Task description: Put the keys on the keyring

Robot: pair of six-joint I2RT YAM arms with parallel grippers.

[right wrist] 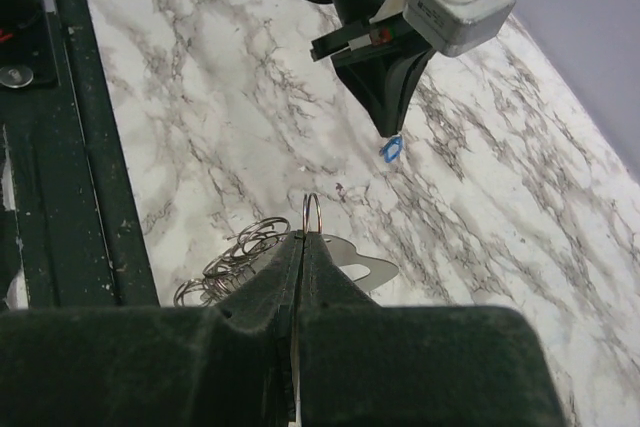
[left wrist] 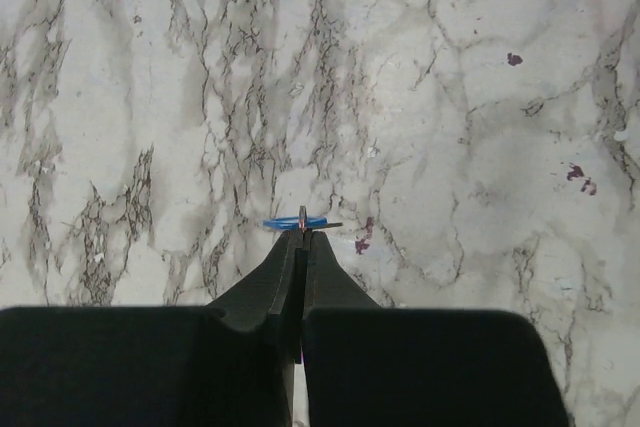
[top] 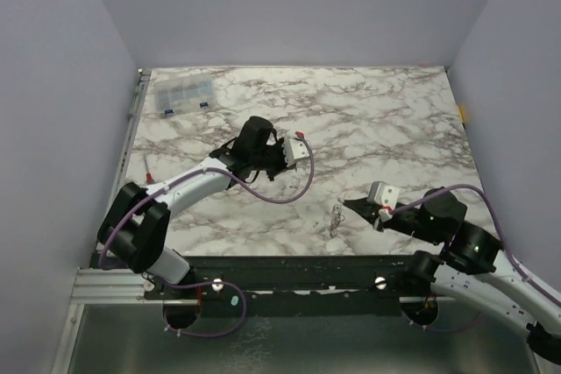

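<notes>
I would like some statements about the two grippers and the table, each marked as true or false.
1. The left gripper is shut on a small blue item. True.
2. The right gripper is open. False: it is shut on a thin metal ring.
3. A clear plastic box lies at the far left corner of the table. True.
4. The two grippers touch. False: they are apart.
5. A flat key lies on the table beside the right gripper. True.
</notes>
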